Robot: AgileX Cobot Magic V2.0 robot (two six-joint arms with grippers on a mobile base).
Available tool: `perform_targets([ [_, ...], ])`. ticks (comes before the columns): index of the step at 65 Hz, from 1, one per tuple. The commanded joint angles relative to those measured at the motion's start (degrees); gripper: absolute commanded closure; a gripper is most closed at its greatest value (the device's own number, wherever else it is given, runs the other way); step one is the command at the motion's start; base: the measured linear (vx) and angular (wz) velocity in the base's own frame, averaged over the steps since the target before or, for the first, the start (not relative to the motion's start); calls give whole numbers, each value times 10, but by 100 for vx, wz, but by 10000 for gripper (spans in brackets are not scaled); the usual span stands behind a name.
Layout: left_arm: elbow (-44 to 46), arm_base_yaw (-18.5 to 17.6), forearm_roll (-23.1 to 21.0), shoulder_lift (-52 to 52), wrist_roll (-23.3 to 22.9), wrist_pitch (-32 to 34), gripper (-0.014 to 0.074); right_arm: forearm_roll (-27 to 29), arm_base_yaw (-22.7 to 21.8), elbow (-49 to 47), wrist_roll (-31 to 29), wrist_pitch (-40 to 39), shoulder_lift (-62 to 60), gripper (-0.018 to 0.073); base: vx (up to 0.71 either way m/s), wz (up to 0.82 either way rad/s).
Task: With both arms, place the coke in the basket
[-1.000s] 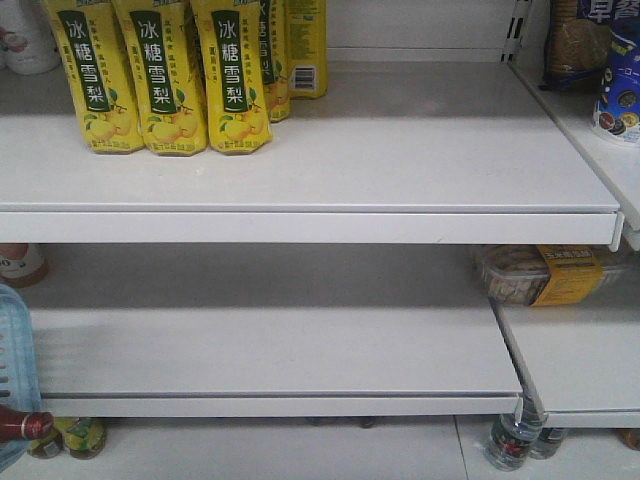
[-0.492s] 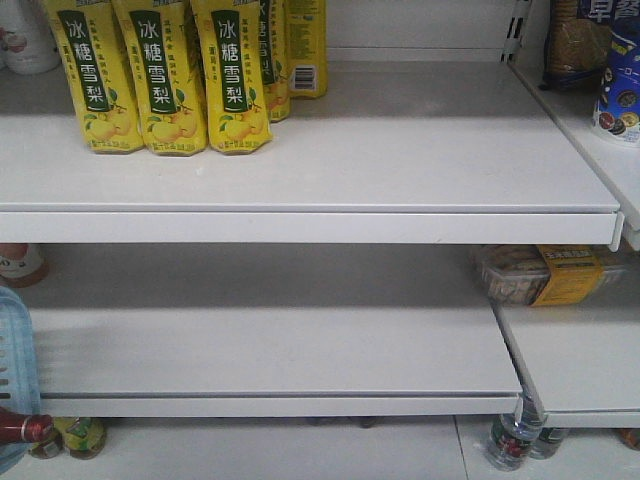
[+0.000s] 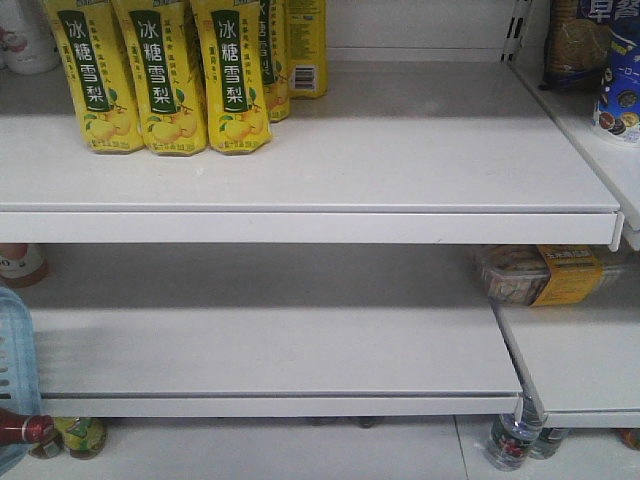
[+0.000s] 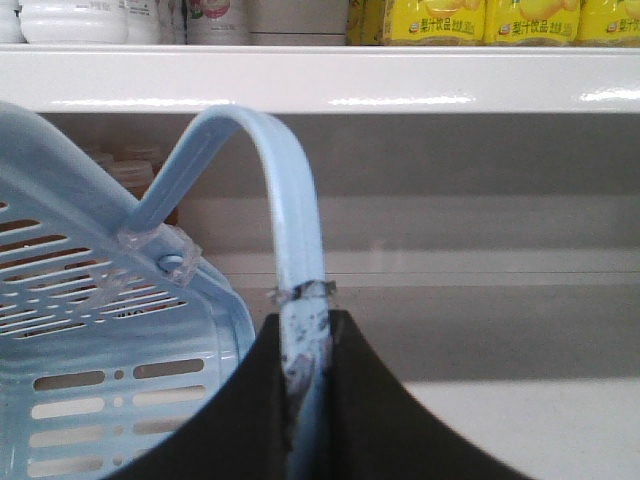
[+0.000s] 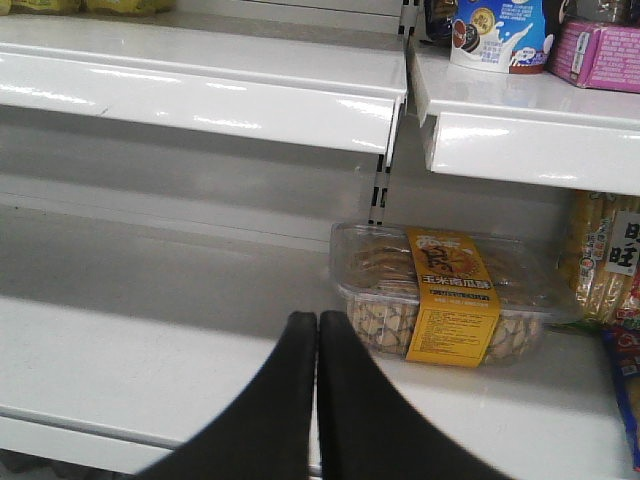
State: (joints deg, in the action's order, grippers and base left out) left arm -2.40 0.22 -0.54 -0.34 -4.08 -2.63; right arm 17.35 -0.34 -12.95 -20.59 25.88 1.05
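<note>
White shelves (image 3: 300, 160) fill the front view, the upper one carrying yellow drink bottles (image 3: 165, 75) at its left. The basket (image 4: 110, 330) shows only as a pale blue sliver at that view's lower left edge; in the left wrist view its slotted wall lies just left of the left gripper (image 4: 305, 400), whose black jaws are clamped on the basket's handle (image 4: 290, 220). The coke (image 3: 22, 428) peeks in red at the front view's bottom left corner, overlapping the lower part of the basket and well apart from the right gripper (image 5: 318, 400). That gripper's jaws are pressed together, empty, before a clear snack box (image 5: 440, 300) on the lower shelf.
</note>
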Motion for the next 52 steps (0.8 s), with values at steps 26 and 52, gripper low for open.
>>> perform_targets([
  [26, 5, -3, 19, -12, 15, 97, 603, -75, -2, -14, 44, -66, 7, 569, 0, 0],
  [52, 5, -3, 19, -12, 15, 97, 603, -250, 62, 100, 231, -220, -24, 569, 0, 0],
])
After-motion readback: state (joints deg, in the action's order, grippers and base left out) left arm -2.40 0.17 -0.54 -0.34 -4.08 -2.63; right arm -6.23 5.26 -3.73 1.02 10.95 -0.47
